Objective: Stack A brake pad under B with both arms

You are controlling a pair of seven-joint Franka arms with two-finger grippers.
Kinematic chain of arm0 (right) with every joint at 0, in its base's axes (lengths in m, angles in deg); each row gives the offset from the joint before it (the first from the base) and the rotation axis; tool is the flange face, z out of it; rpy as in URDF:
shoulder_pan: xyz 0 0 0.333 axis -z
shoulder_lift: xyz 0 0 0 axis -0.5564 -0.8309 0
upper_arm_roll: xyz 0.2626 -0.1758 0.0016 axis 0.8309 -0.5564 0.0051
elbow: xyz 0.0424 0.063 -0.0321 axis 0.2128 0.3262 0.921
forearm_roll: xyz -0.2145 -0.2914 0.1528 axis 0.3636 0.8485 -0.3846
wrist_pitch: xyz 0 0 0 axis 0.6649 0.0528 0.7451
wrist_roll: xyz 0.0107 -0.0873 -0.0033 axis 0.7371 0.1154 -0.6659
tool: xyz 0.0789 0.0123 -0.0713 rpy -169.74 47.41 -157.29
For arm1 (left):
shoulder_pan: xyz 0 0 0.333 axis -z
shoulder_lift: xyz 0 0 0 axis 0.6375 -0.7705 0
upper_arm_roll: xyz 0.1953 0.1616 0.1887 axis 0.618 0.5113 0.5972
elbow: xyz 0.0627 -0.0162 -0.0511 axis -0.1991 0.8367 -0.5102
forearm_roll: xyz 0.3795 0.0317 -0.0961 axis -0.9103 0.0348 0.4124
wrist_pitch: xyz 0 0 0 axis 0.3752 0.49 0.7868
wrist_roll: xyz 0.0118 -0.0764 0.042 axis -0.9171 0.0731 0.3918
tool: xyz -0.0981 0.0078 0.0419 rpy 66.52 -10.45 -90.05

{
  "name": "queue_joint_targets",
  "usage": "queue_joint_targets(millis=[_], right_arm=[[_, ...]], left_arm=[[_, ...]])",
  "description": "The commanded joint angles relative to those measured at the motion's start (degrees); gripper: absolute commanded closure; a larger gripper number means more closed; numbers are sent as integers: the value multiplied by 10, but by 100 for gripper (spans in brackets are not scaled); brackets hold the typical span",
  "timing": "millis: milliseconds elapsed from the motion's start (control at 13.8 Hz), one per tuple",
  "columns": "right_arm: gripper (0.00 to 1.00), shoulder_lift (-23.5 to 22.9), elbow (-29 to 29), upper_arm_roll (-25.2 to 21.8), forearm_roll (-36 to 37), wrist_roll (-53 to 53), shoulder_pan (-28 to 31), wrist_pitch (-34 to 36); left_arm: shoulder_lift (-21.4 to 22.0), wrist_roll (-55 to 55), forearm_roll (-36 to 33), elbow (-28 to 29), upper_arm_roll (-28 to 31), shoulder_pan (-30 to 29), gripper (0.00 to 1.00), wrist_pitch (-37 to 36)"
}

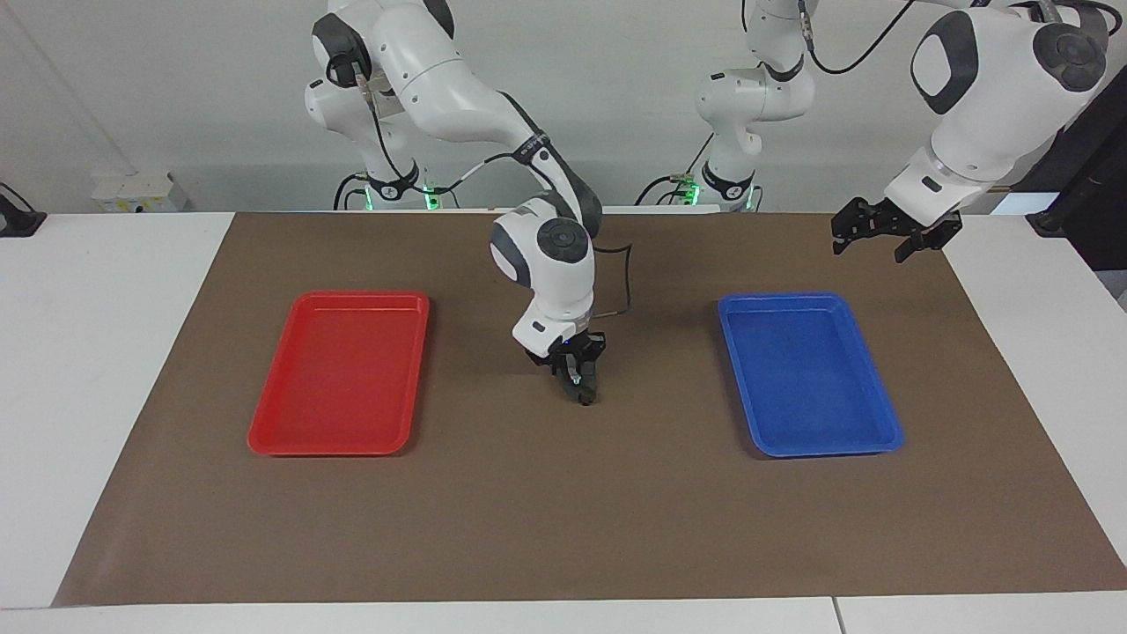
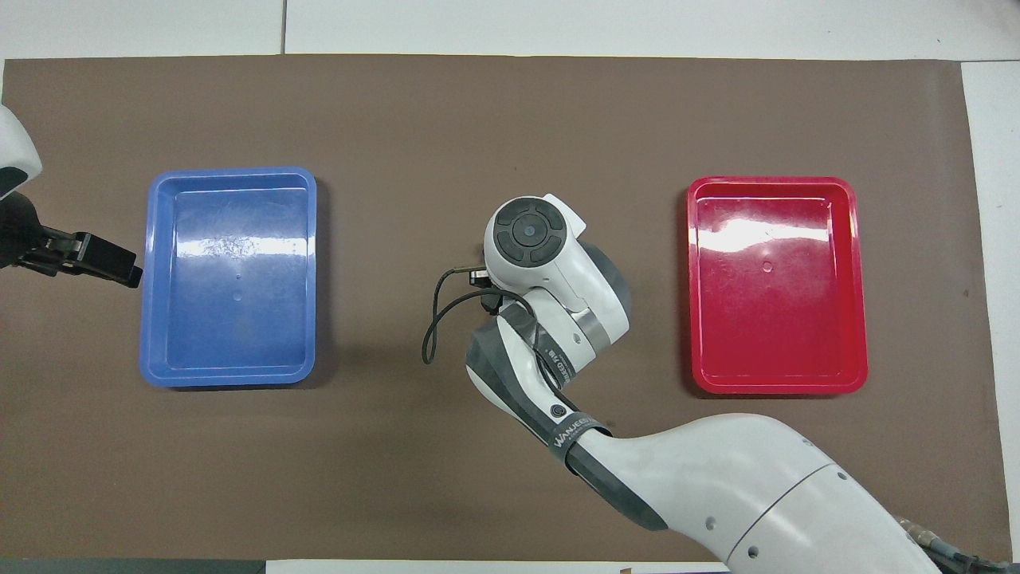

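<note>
Pad A is hard to pick out: the one candidate is a small dark bit point(image 1: 585, 394) right at the tip of the right gripper point(image 1: 578, 380), low over the middle of the brown mat point(image 1: 563, 528), between the red tray point(image 1: 339, 297) and the blue tray point(image 1: 810, 299). Whether that bit is A, B or part of the gripper itself cannot be told, and no other pad shows on the mat or in either tray. Whether the right gripper is clamped on anything cannot be told either. As for writing, a dark strap point(image 2: 575, 426) on the right arm carries white lettering that starts "WANJEE"; the rest is unreadable. A second strap higher up the wrist has lettering too small to read. Only the facing view shows the gripper tip and the dark bit; from overhead the right arm's wrist point(image 2: 530, 231) covers that spot entirely. Both trays show bare floors from above, glossy with glare. Out at the left arm's end, the left gripper point(image 1: 885, 236) hangs in the air with its jaws spread, over the mat just beside the blue tray, holding nothing. White table point(image 1: 88, 396) shows around the mat.
</note>
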Motion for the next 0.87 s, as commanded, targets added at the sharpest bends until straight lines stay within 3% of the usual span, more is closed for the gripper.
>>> queue_joint_targets(millis=[0,145,796], right_arm=[[100,4,1,1,-4,-8,3,-21],[100,3,-1,1,-7,4,2,-23],[100,-3,-3,2,-7,7,0,-33]], left_arm=[[-4,-14,-4,-10,-2,0,1,10],[-5,-62,-4,-10,-2,-3,1,13],[-1,-62,-4,-9,-2,-4,1,46]])
